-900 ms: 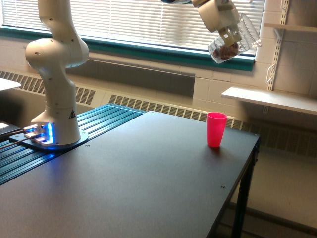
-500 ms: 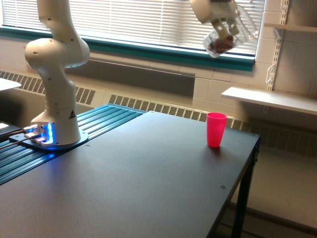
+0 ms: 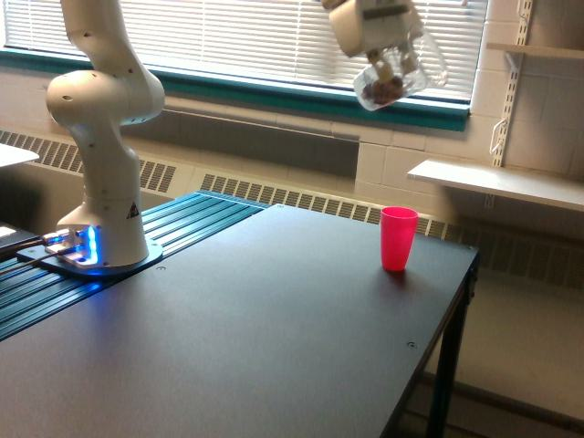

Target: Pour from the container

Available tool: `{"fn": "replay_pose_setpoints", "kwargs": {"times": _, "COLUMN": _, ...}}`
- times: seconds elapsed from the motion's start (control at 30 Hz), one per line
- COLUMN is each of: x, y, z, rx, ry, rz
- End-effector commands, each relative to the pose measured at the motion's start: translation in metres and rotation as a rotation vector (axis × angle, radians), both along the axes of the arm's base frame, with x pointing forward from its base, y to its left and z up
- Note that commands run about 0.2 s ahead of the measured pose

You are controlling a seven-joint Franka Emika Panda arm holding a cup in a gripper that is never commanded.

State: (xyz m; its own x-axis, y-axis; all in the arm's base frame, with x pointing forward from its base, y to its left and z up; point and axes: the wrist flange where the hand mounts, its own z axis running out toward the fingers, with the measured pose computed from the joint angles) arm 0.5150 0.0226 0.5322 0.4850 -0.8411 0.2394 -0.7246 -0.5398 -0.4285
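High at the top of the exterior view, my gripper (image 3: 388,64) is shut on the container (image 3: 394,75), a clear plastic jug with a handle. The jug is tilted and brown pieces lie in its lower end. A pink cup (image 3: 398,238) stands upright on the black table (image 3: 274,338), near the far edge toward the exterior view's right. The container hangs well above the cup and slightly to the exterior view's left of it.
The arm's white base (image 3: 100,182) stands at the exterior view's left on a ribbed blue panel (image 3: 182,228). A window with blinds runs behind. A white wall shelf (image 3: 497,182) lies past the table's right edge.
The gripper with the container has moved toward the exterior view's left, staying at about the same height. The pink cup has not moved.
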Motion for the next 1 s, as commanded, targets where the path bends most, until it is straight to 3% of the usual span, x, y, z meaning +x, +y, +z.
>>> {"fn": "replay_pose_setpoints", "kwargs": {"times": 0.03, "x": -0.027, "y": 0.031, "z": -0.009, "rx": 0.106, "ry": 0.043, "rz": -0.064}}
{"fn": "replay_pose_setpoints", "kwargs": {"times": 0.4, "x": -0.063, "y": 0.07, "z": -0.028, "rx": 0.118, "ry": 0.122, "rz": -0.069}}
{"fn": "replay_pose_setpoints", "kwargs": {"times": 0.63, "x": -0.079, "y": 0.102, "z": -0.045, "rx": 0.09, "ry": 0.179, "rz": -0.049}}
{"fn": "replay_pose_setpoints", "kwargs": {"times": 0.8, "x": -0.087, "y": 0.12, "z": -0.056, "rx": 0.119, "ry": 0.23, "rz": -0.065}}
{"fn": "replay_pose_setpoints", "kwargs": {"times": 0.93, "x": -0.091, "y": 0.132, "z": -0.065, "rx": 0.19, "ry": 0.286, "rz": -0.104}}
{"fn": "replay_pose_setpoints", "kwargs": {"times": 1.0, "x": -0.092, "y": 0.138, "z": -0.068, "rx": 0.2, "ry": 0.311, "rz": -0.115}}
